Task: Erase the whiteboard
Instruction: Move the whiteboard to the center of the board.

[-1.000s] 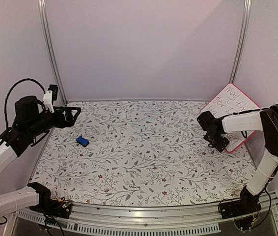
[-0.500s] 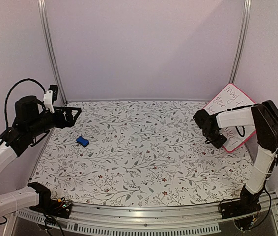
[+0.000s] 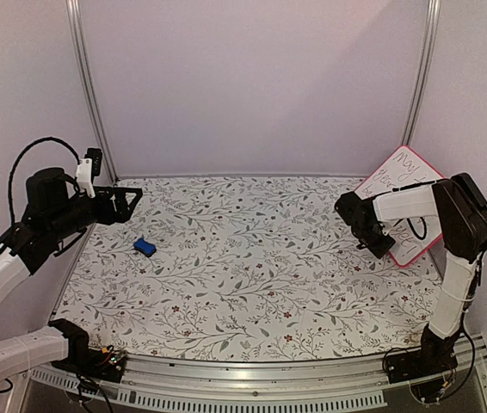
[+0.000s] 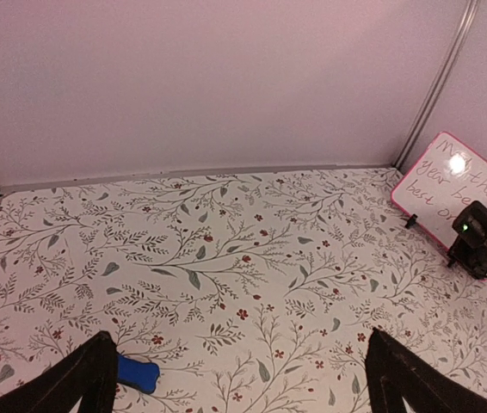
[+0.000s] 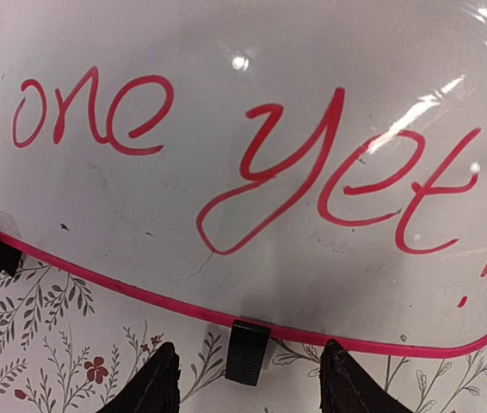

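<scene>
While left gripper (image 3: 134, 200) hangs wide open, holding nothing, right gripper (image 5: 248, 360) sits part-open at bottom edge of whiteboard (image 5: 226, 198), fingers (image 5: 153, 383) either side of one black foot (image 5: 247, 340), not touching.

Pale lilac walls (image 3: 252, 86) enclose the counter (image 3: 252, 284), its cover white with leafy floral sprigs; aluminium posts (image 3: 90, 95) stand at its far corners.

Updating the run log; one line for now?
whiteboard: red writing unerased; right gripper: jaws apart, facing its foot; left gripper: open, empty; blue eraser: on table
</scene>
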